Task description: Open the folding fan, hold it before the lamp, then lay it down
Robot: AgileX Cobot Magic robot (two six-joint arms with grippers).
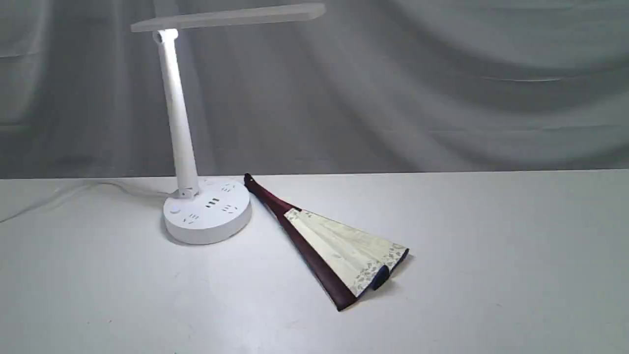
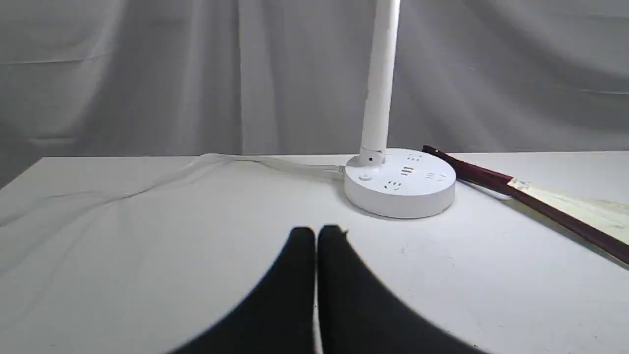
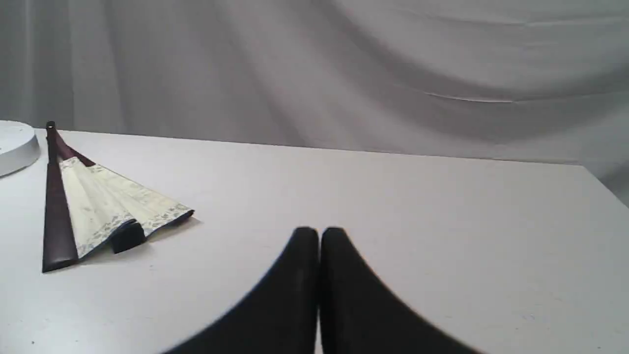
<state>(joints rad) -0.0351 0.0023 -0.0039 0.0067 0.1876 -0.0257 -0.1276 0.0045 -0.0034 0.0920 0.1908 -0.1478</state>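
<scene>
folding fan [image 1: 339, 246] lying partly spread on worktop [image 1: 491, 275] | long axis running diagonally, pivot pointing at lamp [image 1: 206, 214] base just beside it | left gripper [image 2: 317, 231] sitting closed, empty | right gripper [image 3: 319, 231] sitting closed, empty

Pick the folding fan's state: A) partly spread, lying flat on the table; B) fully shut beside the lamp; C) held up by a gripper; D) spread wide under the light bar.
A: the folding fan lies on the table, only a few pleats fanned out, pivot beside the lamp.
</scene>
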